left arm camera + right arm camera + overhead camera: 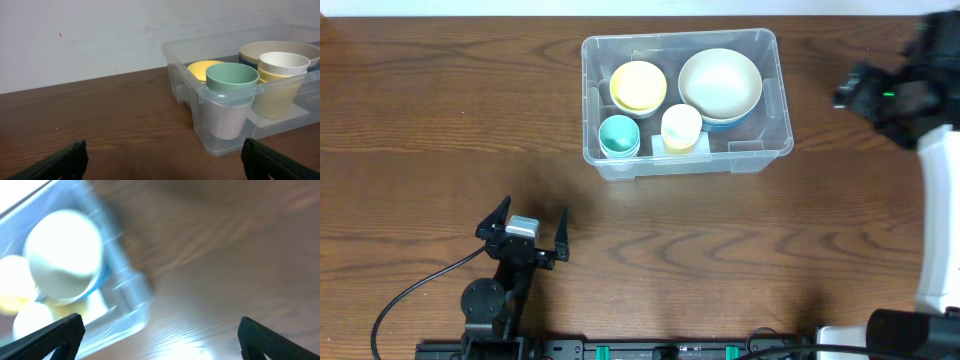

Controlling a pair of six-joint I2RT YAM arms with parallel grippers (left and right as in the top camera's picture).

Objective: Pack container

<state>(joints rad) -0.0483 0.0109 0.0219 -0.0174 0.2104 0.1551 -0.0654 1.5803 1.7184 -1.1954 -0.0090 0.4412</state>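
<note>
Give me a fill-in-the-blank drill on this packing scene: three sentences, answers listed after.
1. Every dish sits in the container; none lies on the wooden ____.
2. The teal cup stands next to a small ____ bowl.
3. The left hand and the right hand both have their jaws ____.

Missing words: table; yellow; open.
</note>
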